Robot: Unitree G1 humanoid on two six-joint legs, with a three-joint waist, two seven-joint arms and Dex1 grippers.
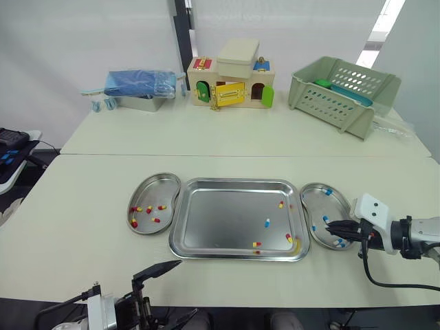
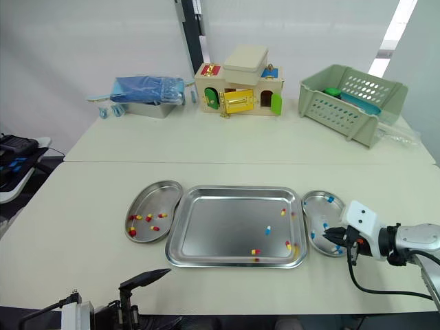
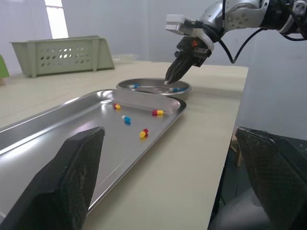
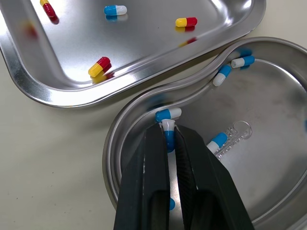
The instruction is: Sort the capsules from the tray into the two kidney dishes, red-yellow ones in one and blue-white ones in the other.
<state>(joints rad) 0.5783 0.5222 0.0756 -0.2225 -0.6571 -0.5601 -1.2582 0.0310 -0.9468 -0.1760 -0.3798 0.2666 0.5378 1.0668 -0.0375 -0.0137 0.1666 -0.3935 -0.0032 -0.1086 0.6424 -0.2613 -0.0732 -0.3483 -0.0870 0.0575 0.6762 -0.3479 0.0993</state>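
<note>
Seen from the head, the tray (image 1: pixel 220 213) lies mid-surface (image 1: pixel 75 206), with a band of bare surface between its near rim and the surface's near edge. The left dish (image 1: pixel 159 183) sits just beside the tray's left rim and holds several red-yellow capsules (image 1: pixel 148 209). The right dish (image 1: pixel 322 206) sits just beside the tray's right rim and holds blue-white ones. In the tray's right half lie three more red-yellow ones and a loose blue-white capsule (image 1: pixel 267 223). The right end effector (image 1: pixel 328 225) reaches in from the tray's right, tips low over the right dish. The left end effector (image 1: pixel 187 289) hangs over the bare band on the tray's near side, apart from the rim. Well beyond the tray's far rim stand a tin (image 1: pixel 141 102), a toy house (image 1: pixel 234 82) and a basket (image 1: pixel 344 93), none near either arm. In the left wrist view that end effector's two fingers (image 3: pixel 79 172) are spread wide with nothing between them, and the tray's rim runs ahead of them. In the right wrist view the fingers are drawn almost together, pinching the held capsule (image 4: pixel 168 127). Its white end pokes out past the tips, over the right dish close to the rim that faces the tray. Another blue-white one lies just past the tips, and I cannot tell whether it touches the held one.
</note>
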